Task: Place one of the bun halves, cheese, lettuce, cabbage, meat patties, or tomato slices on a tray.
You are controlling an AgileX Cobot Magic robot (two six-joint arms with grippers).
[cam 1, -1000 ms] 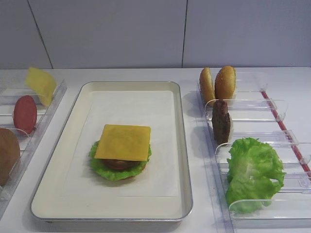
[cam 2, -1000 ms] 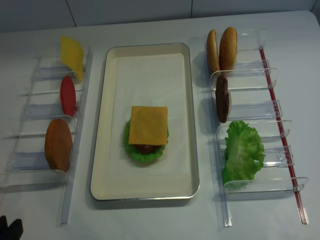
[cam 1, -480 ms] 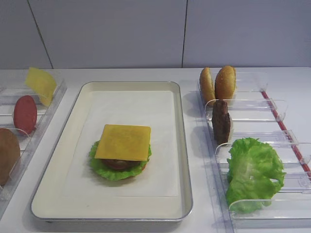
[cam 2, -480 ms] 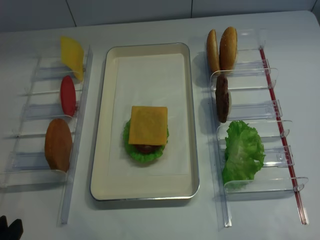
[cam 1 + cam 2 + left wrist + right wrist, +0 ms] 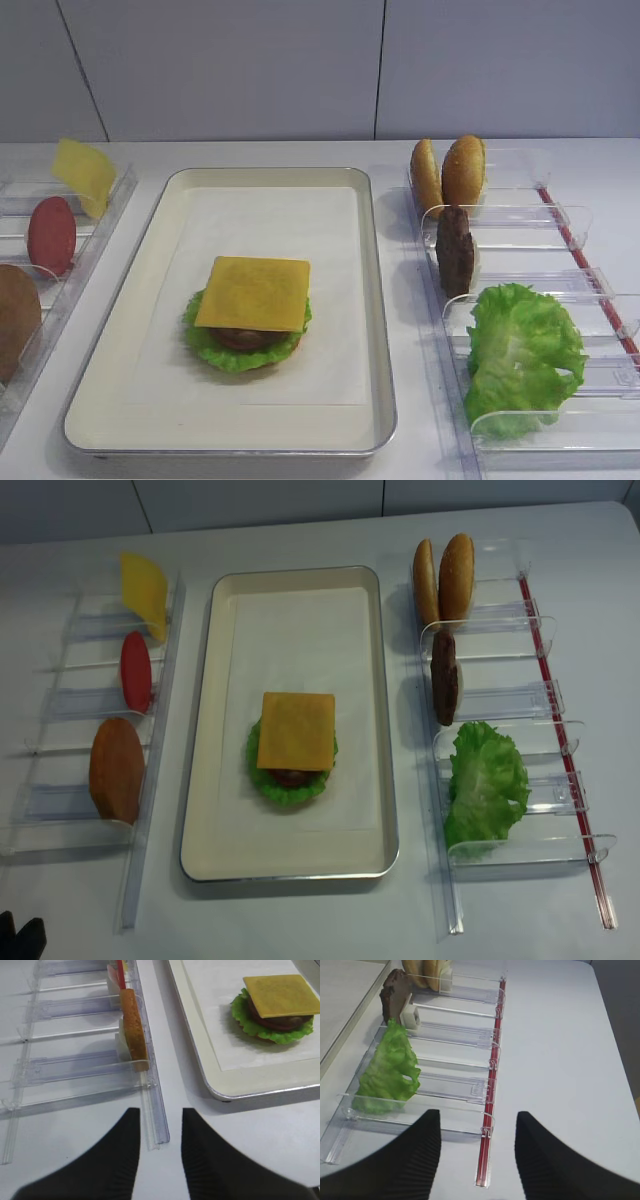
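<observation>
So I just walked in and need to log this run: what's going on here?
Nothing is being handled. A burger is half built on the tray: cheese tops a stack with lettuce beneath. Both grippers, left and right, are open, empty and pulled back near their racks. Spare bun halves, a meat patty and lettuce wait in the right rack.

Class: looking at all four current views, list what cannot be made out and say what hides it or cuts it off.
- Bottom bun of the stack: all but its edge hidden under the cheese and lettuce.
- Breaded patty in the left rack: cut off by the front view's left edge.
- Both arms: outside the overhead views, but for a gripper tip.
- Tomato: edge-on in the left wrist view.
</observation>
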